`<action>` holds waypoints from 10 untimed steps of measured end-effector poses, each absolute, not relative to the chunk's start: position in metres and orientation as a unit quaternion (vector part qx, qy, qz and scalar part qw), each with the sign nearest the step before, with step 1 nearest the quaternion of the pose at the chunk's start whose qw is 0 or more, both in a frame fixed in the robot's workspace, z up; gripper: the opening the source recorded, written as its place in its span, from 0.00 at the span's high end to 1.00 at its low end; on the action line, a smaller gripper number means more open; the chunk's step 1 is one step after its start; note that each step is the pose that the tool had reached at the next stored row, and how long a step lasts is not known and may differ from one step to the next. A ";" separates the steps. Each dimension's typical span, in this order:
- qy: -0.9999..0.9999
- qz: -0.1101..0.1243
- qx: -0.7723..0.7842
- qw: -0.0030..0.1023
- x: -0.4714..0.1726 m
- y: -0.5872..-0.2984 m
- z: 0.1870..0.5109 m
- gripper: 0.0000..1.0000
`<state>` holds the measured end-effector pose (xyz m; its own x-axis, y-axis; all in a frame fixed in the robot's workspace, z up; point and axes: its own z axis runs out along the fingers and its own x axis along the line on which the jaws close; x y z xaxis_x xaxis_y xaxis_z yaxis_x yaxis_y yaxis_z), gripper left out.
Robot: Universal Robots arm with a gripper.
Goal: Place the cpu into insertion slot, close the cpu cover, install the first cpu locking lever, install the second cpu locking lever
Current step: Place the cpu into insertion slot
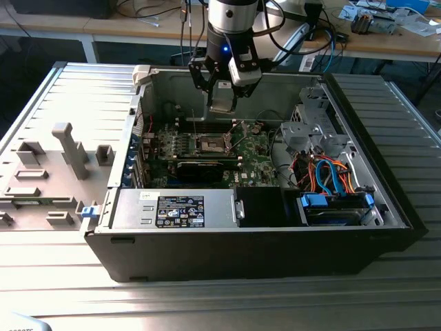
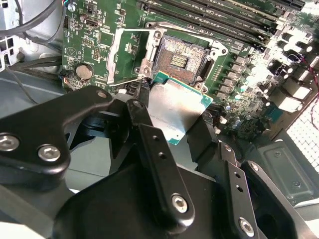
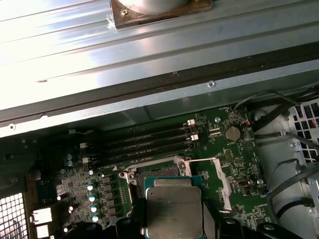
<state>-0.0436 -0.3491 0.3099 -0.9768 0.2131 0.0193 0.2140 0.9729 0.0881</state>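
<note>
- Arm (image 1: 231,14): silver-grey cylindrical wrist with a black band and a small blue light (image 1: 225,49).
- Gripper (image 1: 224,98): matte black, built of angular linked bars.
- Fingers (image 2: 159,159): flat black links with small holes, joined by round silver screws (image 2: 179,202).
- Pale grey block (image 1: 245,69) fixed beside the gripper's base.

The exterior view is looking down from high and well back, taking in the whole open computer case (image 1: 227,252). The gripper (image 1: 222,105) is hanging in the upper centre of that frame, over the motherboard (image 1: 258,157). Both wrist views are riding close above that same board and looking down past the arm's end from different sides. Both are taking in the cpu (image 2: 177,107) (image 3: 173,209) and the memory slots (image 2: 219,20) (image 3: 149,142).
</note>
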 end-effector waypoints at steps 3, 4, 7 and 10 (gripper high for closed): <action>-0.992 -0.045 -0.114 0.005 -0.044 -0.349 0.310 0.46; -0.992 -0.045 -0.116 0.004 -0.044 -0.349 0.310 0.46; -0.991 -0.045 -0.124 0.004 -0.044 -0.349 0.310 0.46; -0.990 -0.044 -0.135 0.004 -0.044 -0.349 0.309 0.46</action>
